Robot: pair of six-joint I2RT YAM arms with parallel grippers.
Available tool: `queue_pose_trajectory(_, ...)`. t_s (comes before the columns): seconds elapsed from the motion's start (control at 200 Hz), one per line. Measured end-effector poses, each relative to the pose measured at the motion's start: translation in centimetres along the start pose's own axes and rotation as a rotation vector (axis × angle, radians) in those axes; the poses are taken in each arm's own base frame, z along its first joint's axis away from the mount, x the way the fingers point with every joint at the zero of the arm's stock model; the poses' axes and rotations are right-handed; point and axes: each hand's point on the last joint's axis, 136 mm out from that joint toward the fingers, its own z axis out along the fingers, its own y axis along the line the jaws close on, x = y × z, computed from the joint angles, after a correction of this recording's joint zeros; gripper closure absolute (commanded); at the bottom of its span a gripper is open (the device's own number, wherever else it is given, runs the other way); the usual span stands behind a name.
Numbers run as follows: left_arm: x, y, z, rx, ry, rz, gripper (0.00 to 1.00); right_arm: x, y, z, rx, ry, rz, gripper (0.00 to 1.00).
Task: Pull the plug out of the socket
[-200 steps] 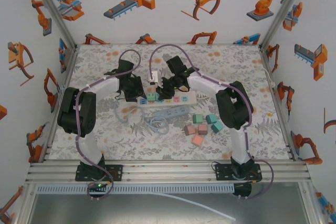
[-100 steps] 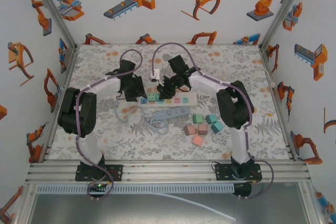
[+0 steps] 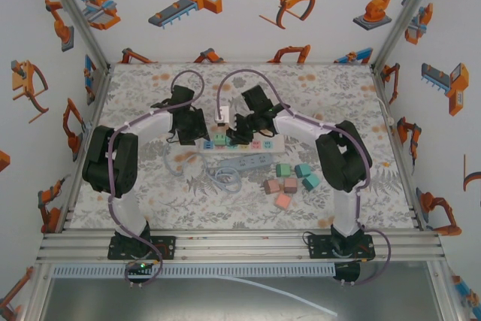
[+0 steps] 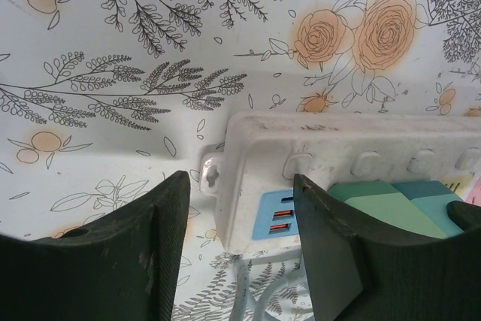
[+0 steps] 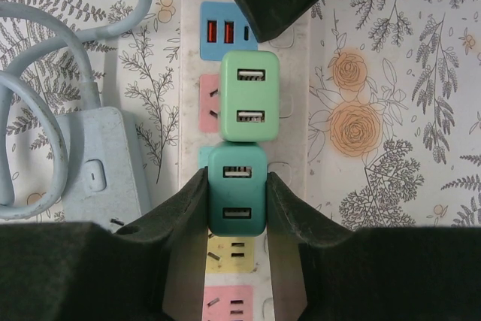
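The right claw (image 5: 237,178) is clenched on the teal plug (image 5: 237,192), one finger flat against each long side. The plug sits in the white socket strip (image 5: 289,110), second along from the strip's blue USB panel (image 5: 225,33). A lighter green plug (image 5: 249,96) stands just beside it, between it and the panel. The teal plug's prongs are hidden under its body, so whether it is seated fully or lifted a little cannot be told. Below it a yellow and a pink socket face show between the fingers, the pink one cut off by the frame edge.

The left claw (image 4: 240,208) is released, its fingers parted around the USB end of the strip (image 4: 338,140). The left finger (image 4: 113,253) stands apart from the end tab. The right finger (image 4: 353,261) overlaps the strip's top and covers part of the two plugs. Whether that finger presses on the strip is hard to make out.

From above, both claws (image 3: 197,127) (image 3: 239,127) meet over the strip (image 3: 264,143) near the middle of the flowered worktop (image 3: 376,110). The right claw partly hides the gripped plug, but the strip's left end shows. A grey strip (image 3: 248,162) lies just in front, its cable (image 3: 223,178) coiled beside it. A cluster of pink and green blocks (image 3: 288,180) lies to the right, apart from both strips.
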Motion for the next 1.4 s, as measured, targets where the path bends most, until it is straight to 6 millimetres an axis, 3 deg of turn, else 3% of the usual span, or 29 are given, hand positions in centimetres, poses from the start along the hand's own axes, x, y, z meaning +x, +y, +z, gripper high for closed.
queue_pose_trajectory(0.451,-0.3,0.0,-0.1,-0.006,-0.013,0.004,0.47,-0.1,-1.1,-0.6,0.023,-0.048,0.131,0.91)
queue_pose_trajectory(0.841,-0.6,-0.4,-0.3,-0.037,-0.045,0.038,0.48,-0.2,-1.1,-1.4,0.038,-0.045,0.092,0.95)
queue_pose_trajectory(1.086,-0.4,-0.8,-0.1,-0.043,-0.047,0.052,0.48,-3.0,-1.6,-3.8,0.093,-0.061,-0.047,0.95)
queue_pose_trajectory(1.402,-0.5,-1.0,-0.2,-0.043,-0.052,0.059,0.45,-4.2,-2.0,-4.6,0.12,-0.09,-0.017,0.96)
